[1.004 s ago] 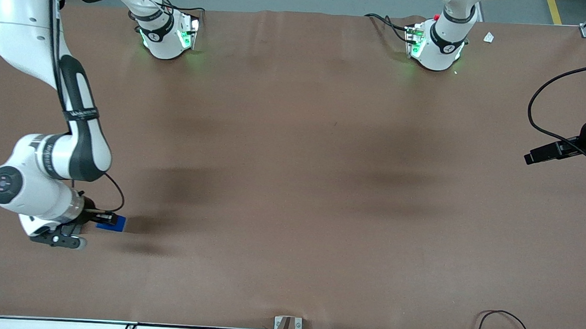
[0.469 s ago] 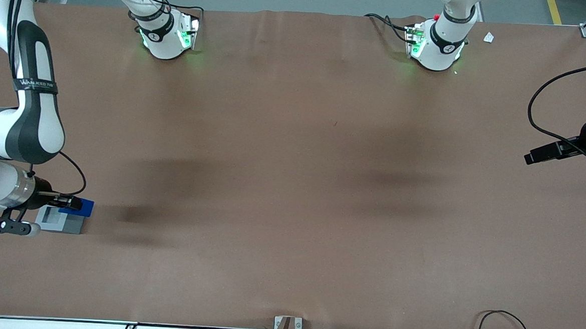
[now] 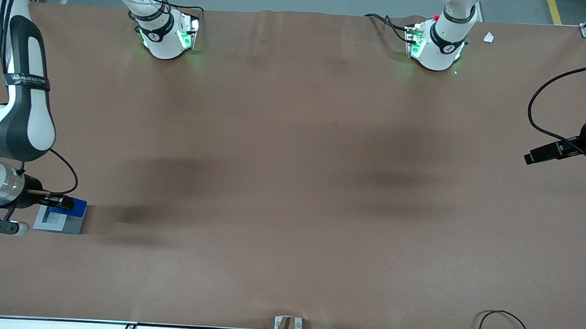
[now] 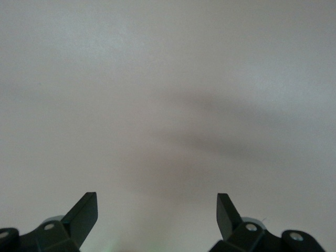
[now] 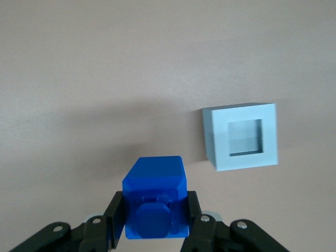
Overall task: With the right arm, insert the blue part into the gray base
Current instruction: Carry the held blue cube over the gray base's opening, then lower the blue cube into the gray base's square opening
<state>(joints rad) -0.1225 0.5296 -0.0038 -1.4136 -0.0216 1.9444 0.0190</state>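
My right gripper [image 3: 65, 202] [image 5: 156, 210] is shut on the blue part [image 3: 76, 207] [image 5: 156, 202], a small bright blue block held between both black fingers. The gray base [image 3: 62, 219] [image 5: 242, 136] stands on the brown table at the working arm's end, its square recess facing up. In the front view the blue part hangs above the base's upper edge, over the side farther from the front camera. The right wrist view shows the base beside the held part, apart from it, with its recess unobstructed.
The brown table cover [image 3: 292, 174] stretches toward the parked arm's end. Both arm bases [image 3: 167, 32] [image 3: 437, 44] stand at the edge farthest from the front camera. Cables [image 3: 505, 326] lie along the near edge. The gray base sits close to the table's end.
The right arm has carried the blue part toward the working arm's end of the table, bringing it from beside the gray base to above it. The base has come into view as the arm moved off it.
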